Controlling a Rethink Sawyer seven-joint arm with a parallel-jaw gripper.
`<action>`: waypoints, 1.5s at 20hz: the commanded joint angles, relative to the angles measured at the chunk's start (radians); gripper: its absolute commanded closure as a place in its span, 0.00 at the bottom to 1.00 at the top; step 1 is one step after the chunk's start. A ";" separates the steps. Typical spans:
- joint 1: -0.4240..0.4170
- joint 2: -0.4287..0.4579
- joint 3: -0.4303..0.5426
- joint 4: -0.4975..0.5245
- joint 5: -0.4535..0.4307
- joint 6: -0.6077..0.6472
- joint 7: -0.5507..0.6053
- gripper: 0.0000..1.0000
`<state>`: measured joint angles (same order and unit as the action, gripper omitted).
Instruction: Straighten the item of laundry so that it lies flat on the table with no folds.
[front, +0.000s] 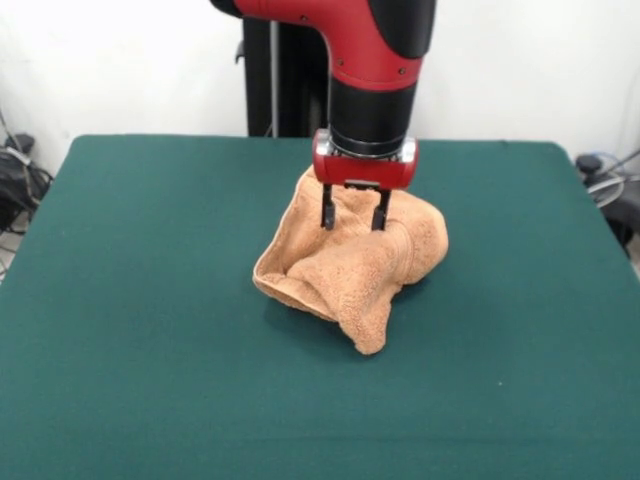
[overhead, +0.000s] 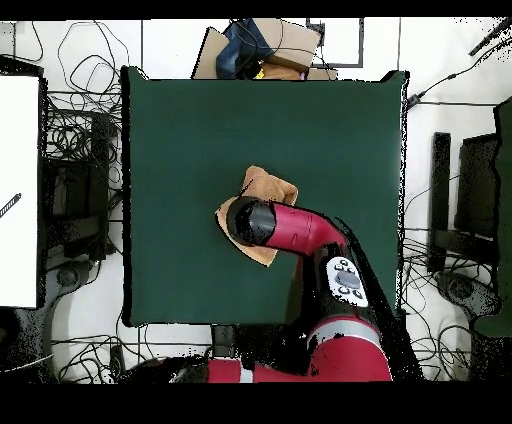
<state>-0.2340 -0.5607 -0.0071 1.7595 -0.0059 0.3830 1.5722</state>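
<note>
The towel (front: 350, 265) lies bunched and folded near the middle of the dark green worktop (front: 140, 330); the fingers (front: 327, 212) stand wide apart, tips down at its top folds, white wall behind, cables beside

the towel (front: 350, 262) lies bunched near the middle of the table (front: 130, 300), well apart from every edge; the tool (front: 353, 220) stands directly over its rear part, fingers spread and touching the cloth
</note>
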 joint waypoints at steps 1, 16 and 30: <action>0.003 -0.024 0.058 -0.095 0.030 0.109 0.119 0.00; -0.002 -0.007 0.065 -0.180 0.032 0.165 0.120 0.00; 0.016 -0.025 0.055 -0.114 0.046 0.121 0.163 0.00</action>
<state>-0.2341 -0.5712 -0.0068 1.6182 0.0095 0.4711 1.5722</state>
